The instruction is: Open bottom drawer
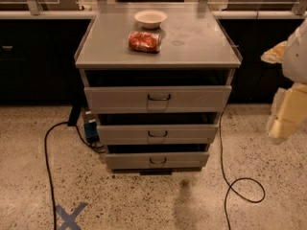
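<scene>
A grey metal cabinet [158, 47] stands in the middle of the view with three grey drawers. The bottom drawer [157, 160] is the lowest and has the shallowest front, with a small dark loop handle [157, 161] at its centre. Above it sit the mid-sized drawer [157, 133] and the tall top drawer [158, 98]. My gripper [284, 121] hangs at the far right edge of the view, cream-coloured, well to the right of the cabinet and above the height of the cabinet top. It touches nothing.
A white bowl [150, 18] and a red crumpled can [144, 41] lie on the cabinet top. Black cables [48, 166] run over the speckled floor on both sides. A blue tape cross [70, 216] marks the floor at bottom left. Dark counters stand behind.
</scene>
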